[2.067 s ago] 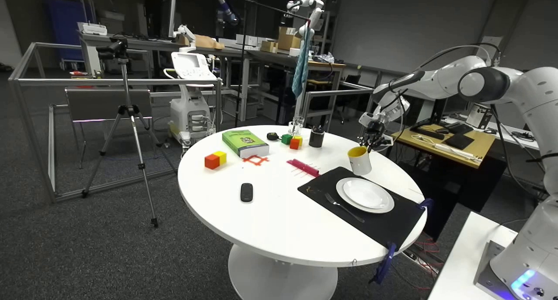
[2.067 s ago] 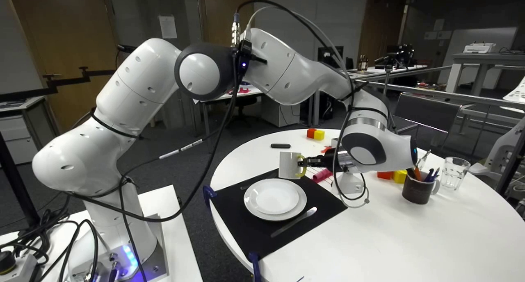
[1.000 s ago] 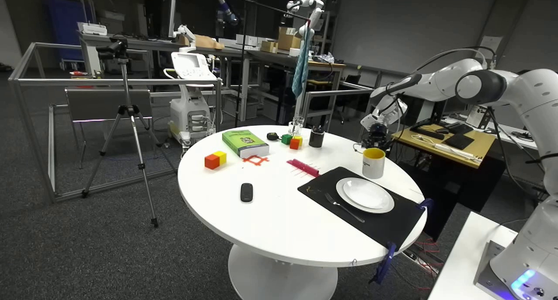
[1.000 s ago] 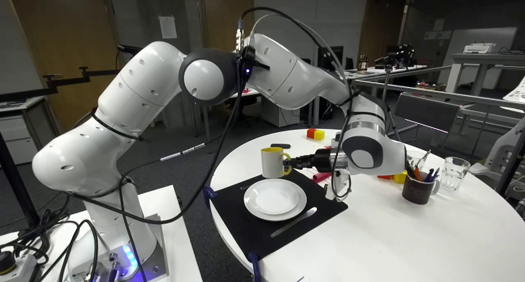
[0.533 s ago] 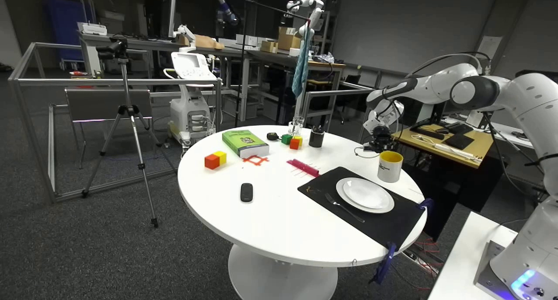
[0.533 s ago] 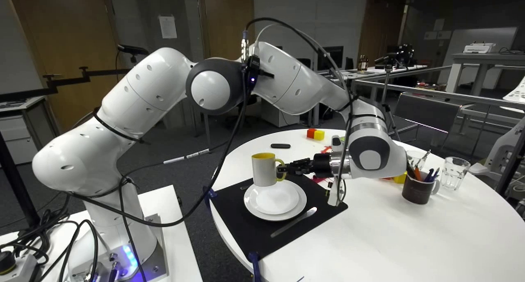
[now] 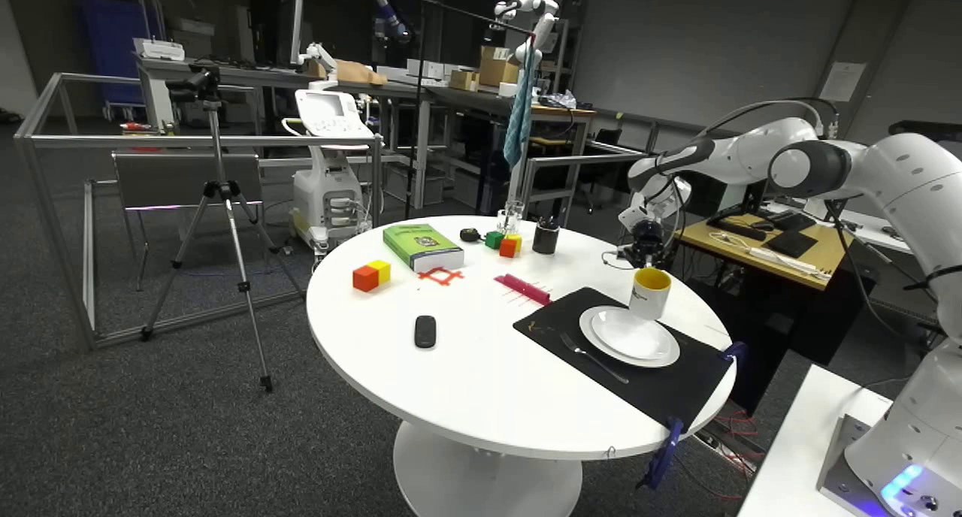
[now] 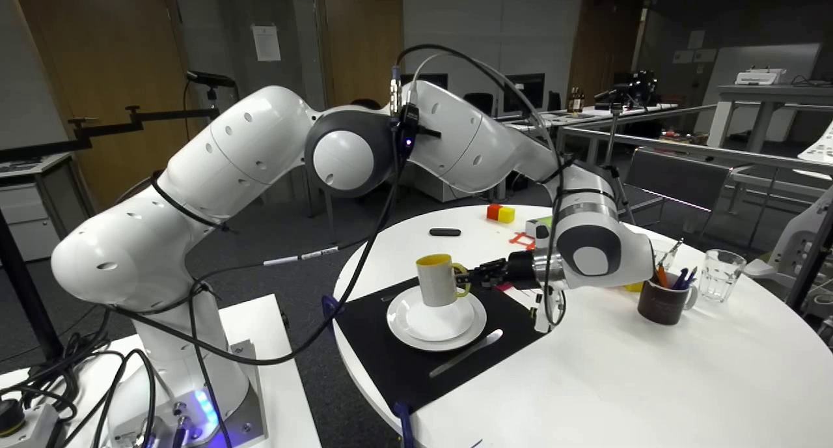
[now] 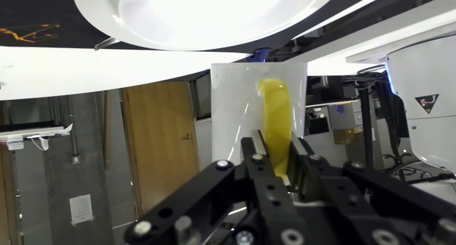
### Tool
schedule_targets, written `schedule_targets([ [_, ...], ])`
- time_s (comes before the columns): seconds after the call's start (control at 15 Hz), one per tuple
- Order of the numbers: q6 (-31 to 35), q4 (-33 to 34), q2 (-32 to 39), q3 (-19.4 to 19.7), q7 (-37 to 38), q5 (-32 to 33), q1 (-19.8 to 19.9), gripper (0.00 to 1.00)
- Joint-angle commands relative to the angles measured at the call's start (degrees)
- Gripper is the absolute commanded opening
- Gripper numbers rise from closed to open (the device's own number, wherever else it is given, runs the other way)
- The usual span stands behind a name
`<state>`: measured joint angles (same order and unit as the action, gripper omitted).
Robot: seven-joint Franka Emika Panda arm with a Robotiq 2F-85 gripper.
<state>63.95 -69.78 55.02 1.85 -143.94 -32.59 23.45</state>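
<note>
Lab background: grey walls (image 8: 221, 18) and wooden doors (image 8: 91, 57); what follows runs left to right across an exterior view.
Robot arm (image 8: 345, 158): its base (image 8: 224, 370) at the left, arching over so that the gripper (image 9: 277, 143) faces back toward that base.
Round white table (image 8: 618, 370): mid-view to right edge.
Black placemat (image 8: 390, 370): at the table edge nearest the base, a blue clamp (image 8: 405, 422) at one corner.
White plates (image 8: 436, 327): two, stacked, on the placemat.
White mug (image 8: 437, 282): held in the air, seemingly above the plates, apart from them in the wrist view; it lies directly beyond the fingertips, on the base side.
Mug's long axis: near vertical, tilted a little, yellow-lined mouth upward.
Yellow handle (image 9: 276, 106): points away from the base, toward the fingers, and runs along the mug's height.
Gripper hold: pinching the handle, one finger on each side, the fingers roughly level and square to the mug's axis.
Knife (image 8: 466, 353): flat on the placemat beside the plates.
Dark mug (image 8: 662, 301): upright on the table, holding pens (image 8: 681, 279).
Drinking glass (image 8: 721, 275): just beside it, to the right.
</note>
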Motion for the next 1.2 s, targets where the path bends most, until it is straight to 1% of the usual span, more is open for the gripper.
schedule_targets([
  [0.0, 0.46, 1.60, 0.31, -1.78, 1.27, -1.45, 1.42, 0.05],
  [0.07, 1.49, 0.26, 0.20, -1.27, 0.39, 0.44, 0.74, 0.05],
  [0.13, 1.67, 0.26, 0.26, -1.32, 0.40, 0.68, 0.71, 0.19],
  [0.33, 1.80, 0.26, 0.82, -1.36, 0.42, 0.90, 0.71, 0.19],
  [0.4, 1.82, 0.26, 0.99, -1.36, 0.42, 0.90, 0.72, 0.05],
  [0.73, 4.73, 0.22, 2.41, -2.32, -2.20, 0.39, 1.25, 0.05],
  [1.13, 5.37, -0.03, 2.88, -3.40, -5.89, 0.26, 1.43, 0.05],
])
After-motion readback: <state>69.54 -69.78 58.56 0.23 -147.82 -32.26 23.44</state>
